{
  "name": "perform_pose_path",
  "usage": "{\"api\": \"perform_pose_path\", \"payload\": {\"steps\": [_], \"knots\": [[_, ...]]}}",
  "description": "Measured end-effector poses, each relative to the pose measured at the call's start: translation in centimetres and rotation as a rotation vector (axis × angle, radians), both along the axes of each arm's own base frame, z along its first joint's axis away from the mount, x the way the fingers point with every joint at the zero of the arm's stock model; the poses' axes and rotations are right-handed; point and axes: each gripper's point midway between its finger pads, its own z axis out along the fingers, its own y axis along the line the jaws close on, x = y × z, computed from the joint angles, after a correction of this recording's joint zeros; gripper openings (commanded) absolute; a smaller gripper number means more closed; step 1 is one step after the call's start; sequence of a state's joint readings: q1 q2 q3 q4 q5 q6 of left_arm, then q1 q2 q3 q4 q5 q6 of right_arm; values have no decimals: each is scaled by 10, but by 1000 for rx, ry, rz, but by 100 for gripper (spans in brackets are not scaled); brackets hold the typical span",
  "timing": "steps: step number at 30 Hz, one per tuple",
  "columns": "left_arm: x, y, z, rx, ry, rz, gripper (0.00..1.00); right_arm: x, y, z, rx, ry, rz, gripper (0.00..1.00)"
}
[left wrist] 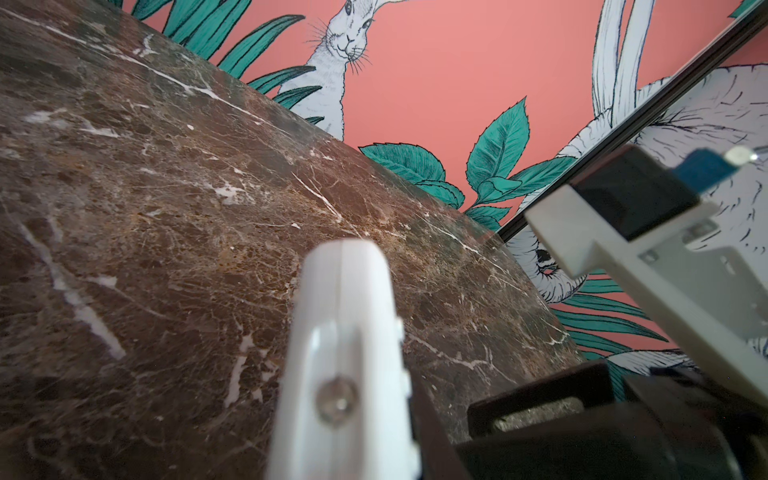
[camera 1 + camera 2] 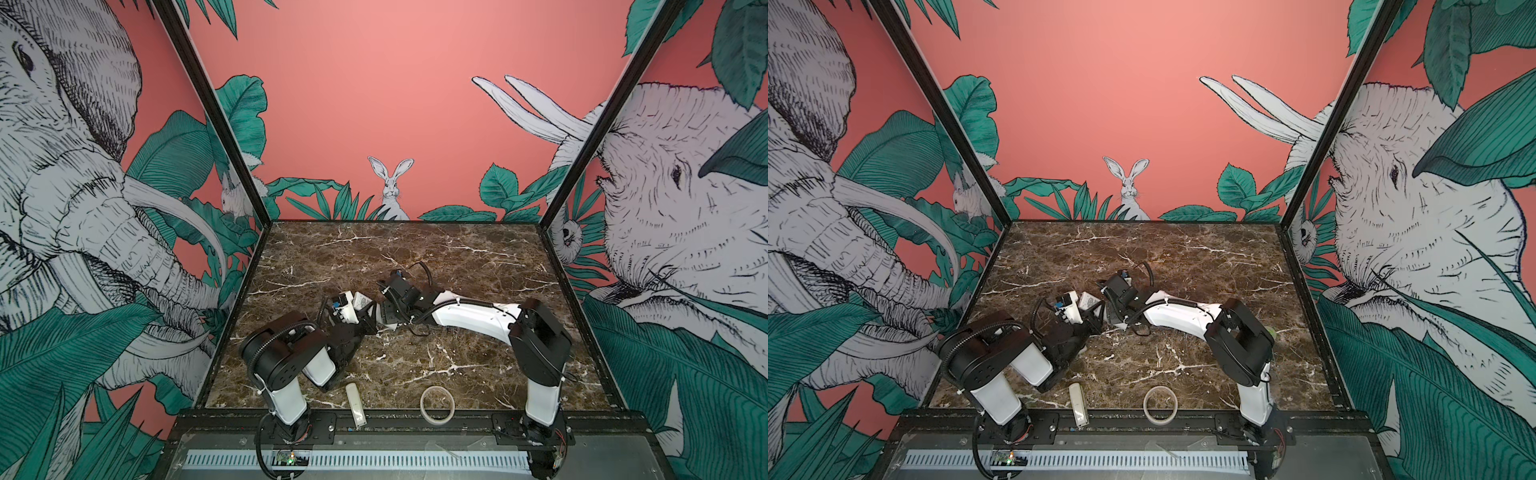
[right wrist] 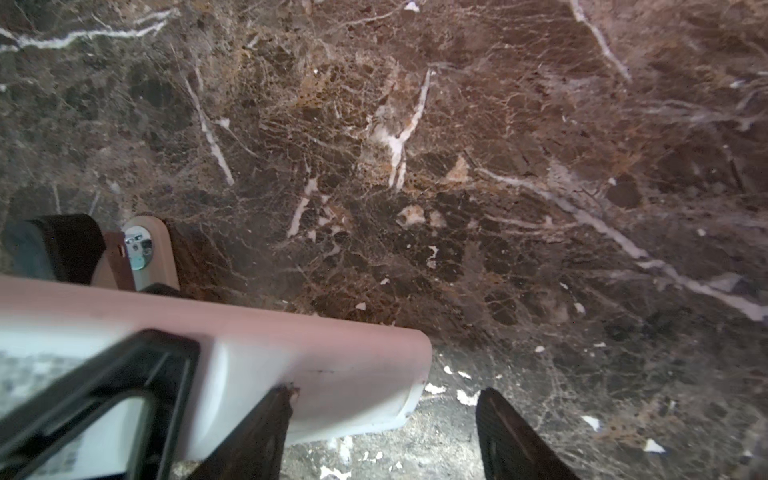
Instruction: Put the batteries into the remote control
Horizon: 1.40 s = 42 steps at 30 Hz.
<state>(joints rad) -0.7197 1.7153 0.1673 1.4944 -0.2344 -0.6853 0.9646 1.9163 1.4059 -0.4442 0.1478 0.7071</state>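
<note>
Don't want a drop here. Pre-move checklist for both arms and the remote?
1. Left gripper jaws shut on the white rectangular plastic remote control: ok.
2. Right gripper jaws open, remote's end partly between them: ok.
3. Battery compartment open and reachable: cannot tell.
4. Batteries located: cannot tell.
5. Clear tape roll and small cream stick-shaped remote lie away from the jaws: ok.

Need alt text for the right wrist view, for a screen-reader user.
A white remote, clamped in the left gripper, juts over the dark veined marble table. Its end sits between the open black fingers of the right gripper: one finger at its edge, the other clear of it.
</note>
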Motion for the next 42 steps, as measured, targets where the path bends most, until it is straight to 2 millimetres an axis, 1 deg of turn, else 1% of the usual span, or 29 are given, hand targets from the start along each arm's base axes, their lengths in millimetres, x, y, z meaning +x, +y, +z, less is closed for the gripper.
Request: {"api": "perform_pose_path", "payload": {"steps": [8,26,32,36,39,42], "knots": [[-1,-11,3,30,-15,-30,0,0,-11,7,-146,-11,45,72],[-8,-31,4,48,-20,-111,0,0,-33,17,-390,-31,112,74],[-10,-35,4,49,-20,-128,0,1,-47,11,-470,-28,110,74],[-10,-35,4,50,-20,-128,0,2,-54,11,-498,-29,108,75],[-10,-35,4,51,-21,-128,0,4,-56,10,-498,-30,103,76],[-11,-35,4,52,-22,-128,0,2,-61,4,-458,-13,98,78]]}}
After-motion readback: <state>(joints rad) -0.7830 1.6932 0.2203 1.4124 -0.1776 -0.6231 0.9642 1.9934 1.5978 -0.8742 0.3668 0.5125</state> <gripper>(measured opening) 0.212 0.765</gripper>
